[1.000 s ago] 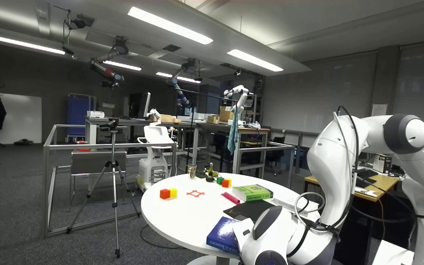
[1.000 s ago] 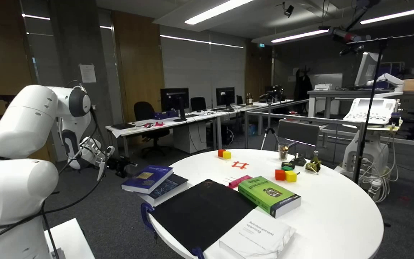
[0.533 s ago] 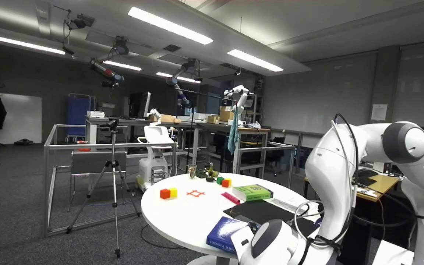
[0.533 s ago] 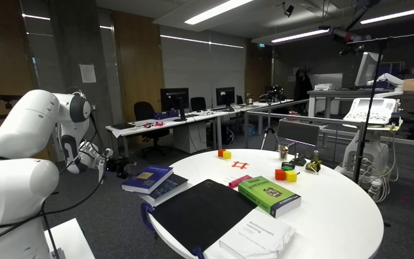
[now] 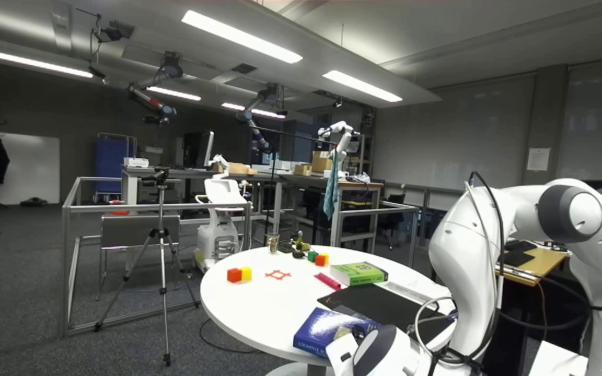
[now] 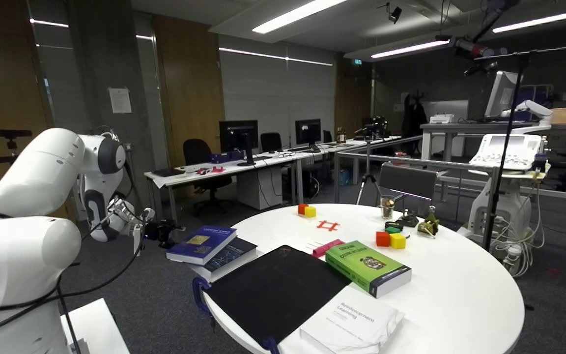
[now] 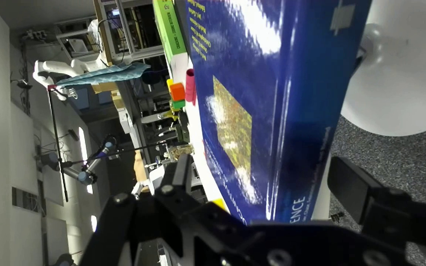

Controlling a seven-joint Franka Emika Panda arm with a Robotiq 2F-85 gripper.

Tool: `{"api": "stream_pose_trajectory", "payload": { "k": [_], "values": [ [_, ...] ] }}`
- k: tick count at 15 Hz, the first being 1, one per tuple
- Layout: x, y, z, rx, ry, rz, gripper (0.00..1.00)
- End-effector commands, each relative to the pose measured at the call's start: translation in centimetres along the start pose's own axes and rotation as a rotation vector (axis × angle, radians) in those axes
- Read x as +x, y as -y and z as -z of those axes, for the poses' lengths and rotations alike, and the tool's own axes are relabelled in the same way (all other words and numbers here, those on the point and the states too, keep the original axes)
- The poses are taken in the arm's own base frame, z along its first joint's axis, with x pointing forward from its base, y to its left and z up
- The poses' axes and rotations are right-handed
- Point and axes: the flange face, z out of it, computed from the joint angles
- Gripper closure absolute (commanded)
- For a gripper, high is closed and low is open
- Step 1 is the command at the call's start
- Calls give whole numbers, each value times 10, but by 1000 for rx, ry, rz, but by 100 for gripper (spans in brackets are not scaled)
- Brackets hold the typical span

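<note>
Blue book (image 7: 268, 122) lies just ahead of my pincer (image 7: 260, 166), its spine turned toward me and its long axis running crosswise to the way my fingers point. My white arm (image 6: 32, 172) reaches toward it from the spine side and is the nearest arm to it. I hold nothing: my pincer is spread wide, turned so that one finger stands higher, on the cover's side, and the other lower, toward the underside; the spine looks closer to the lower one. In both exterior views my pincer shows close by the book, though I cannot tell whether a tip touches it. Under the blue book, and jutting out beyond it from me, is a dark book (image 6: 229, 259); farther to my pincer's right lie a black mat (image 6: 280, 290) and, past that, a green book (image 6: 369, 268).
</note>
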Motion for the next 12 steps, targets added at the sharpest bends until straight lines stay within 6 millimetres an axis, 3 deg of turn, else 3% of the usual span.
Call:
{"api": "stream_pose_trajectory", "payload": {
  "k": [1, 12],
  "values": [
    [3, 4, 2, -32, 57, -44, 0],
    [-2, 28, -5, -21, 101, -53, 0]
  ]
}}
